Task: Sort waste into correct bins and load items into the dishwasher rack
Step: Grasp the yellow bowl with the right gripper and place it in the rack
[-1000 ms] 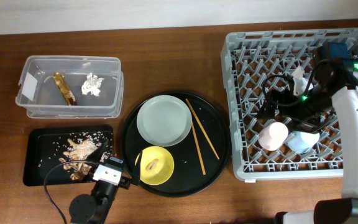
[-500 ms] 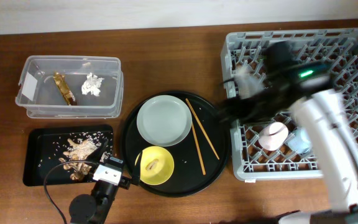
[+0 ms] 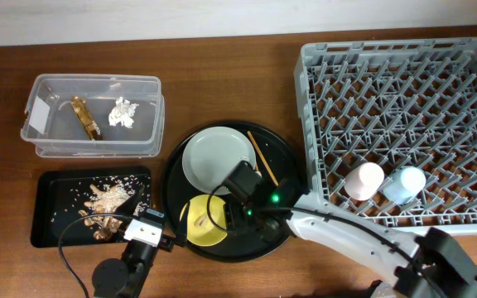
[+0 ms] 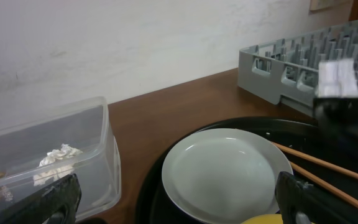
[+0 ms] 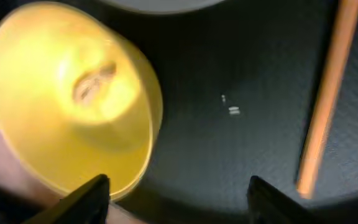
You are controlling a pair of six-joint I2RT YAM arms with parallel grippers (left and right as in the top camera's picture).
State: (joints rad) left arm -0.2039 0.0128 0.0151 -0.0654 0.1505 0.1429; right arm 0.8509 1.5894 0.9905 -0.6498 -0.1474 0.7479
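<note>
My right gripper (image 3: 240,209) is open and empty, low over the round black tray (image 3: 288,207), just right of the yellow bowl (image 3: 199,222). In the right wrist view (image 5: 179,199) the bowl (image 5: 73,106) lies left of the jaws and a chopstick (image 5: 325,99) lies right. The grey plate (image 3: 214,159) and chopsticks (image 3: 265,165) lie on the same tray. The pink cup (image 3: 363,180) and blue cup (image 3: 405,184) sit in the grey rack (image 3: 404,83). My left gripper (image 3: 149,223) (image 4: 179,208) is open, facing the plate (image 4: 222,171).
The clear tub (image 3: 93,136) at back left holds the wrapper strip (image 3: 85,117) and white tissue (image 3: 123,112). The flat black tray (image 3: 52,219) in front of it holds food scraps (image 3: 106,199). The rack's front wall (image 3: 387,228) stands right of the round tray.
My right arm has swung from the rack leftward and down to the round tray beside the yellow bowl. The two cups stay in the rack. The left arm has not moved.
</note>
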